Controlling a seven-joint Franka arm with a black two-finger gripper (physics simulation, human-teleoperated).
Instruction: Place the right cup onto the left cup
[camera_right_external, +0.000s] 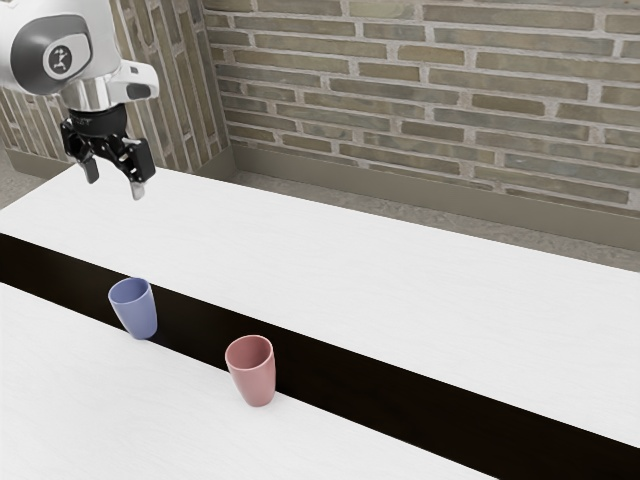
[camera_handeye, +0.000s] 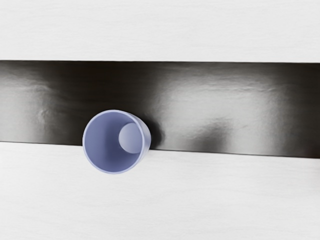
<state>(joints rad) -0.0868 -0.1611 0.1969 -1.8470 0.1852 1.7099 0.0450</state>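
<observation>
Plainly, black two-finger gripper (camera_right_external: 115, 182) spread wide, empty, raised high. Nearer it, upright blue tapered cup (camera_right_external: 137, 314); beyond, upright pinkish-red tapered cup (camera_right_external: 255, 382), both along edge of glossy dark strip (camera_right_external: 400, 400) in faintly grained white tabletop (camera_right_external: 400, 290). Cups probably light, stiff, slick-walled; best pinched gently near top.

A lab-like room is suggested by the robot arm (camera_right_external: 85, 45) at ten o'clock in the exterior view and the black-striped white table (camera_right_external: 400, 280); a brick wall (camera_right_external: 420, 90) is seen behind it at one o'clock
</observation>
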